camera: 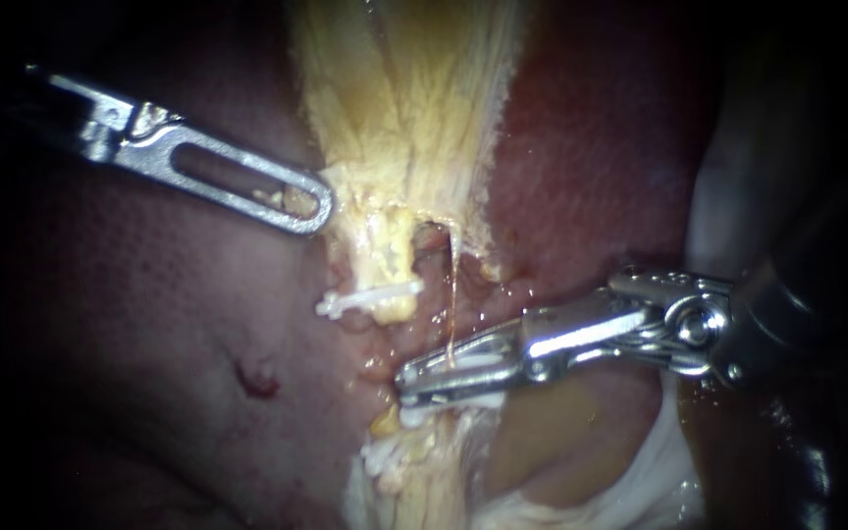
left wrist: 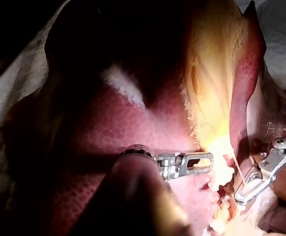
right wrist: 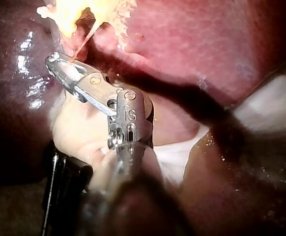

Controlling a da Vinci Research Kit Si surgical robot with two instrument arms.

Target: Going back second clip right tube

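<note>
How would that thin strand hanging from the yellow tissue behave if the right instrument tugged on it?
The strand looks hair-thin and stretched straight, so a tug from the right instrument would probably snap it. It seems wet, so likely slippery. The yellow tissue above looks frayed and soft, likely floppy.

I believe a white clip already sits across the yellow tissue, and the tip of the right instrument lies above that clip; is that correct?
Not quite. A white clip does sit across the yellow tissue, but the tip of the right instrument lies below that clip, not above it, as the endoscope view shows.
</note>
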